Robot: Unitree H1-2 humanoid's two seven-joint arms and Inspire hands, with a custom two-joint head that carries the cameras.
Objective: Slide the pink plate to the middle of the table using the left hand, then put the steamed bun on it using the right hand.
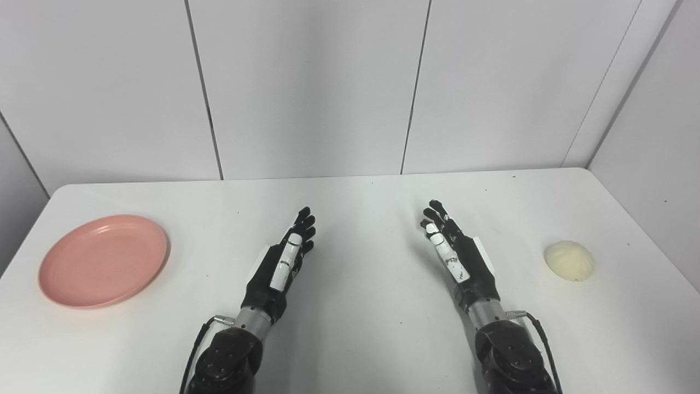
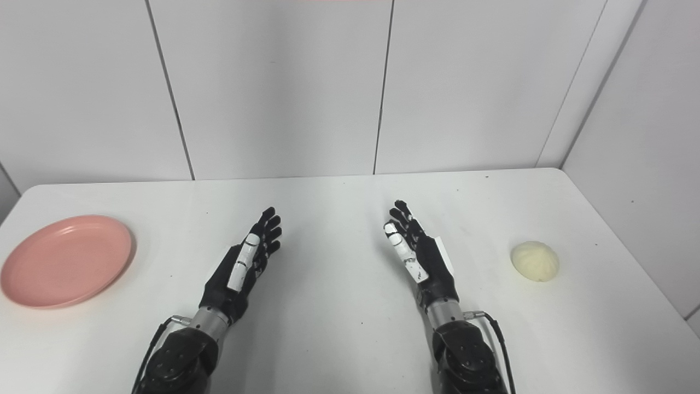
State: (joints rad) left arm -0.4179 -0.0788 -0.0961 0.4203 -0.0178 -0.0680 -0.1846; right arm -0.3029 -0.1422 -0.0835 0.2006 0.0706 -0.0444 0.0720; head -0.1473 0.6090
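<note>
Now both views show the left hand (image 1: 284,262) and right hand (image 1: 456,257) empty with fingers apart, between the pink plate (image 1: 103,260) far left and the steamed bun (image 1: 569,261) far right, though the right eye view cuts off the plate's left edge.

white table (image 1: 350,339) — pink plate (image 1: 104,260) far left | steamed bun (image 1: 569,261) far right

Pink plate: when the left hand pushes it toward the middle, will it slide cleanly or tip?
The pink plate looks rigid, shallow and flat-based, so it should probably slide rather than tip. The table looks smooth, so it may skid or spin if pushed off-centre. Its low rim gives fingers little to catch.
</note>
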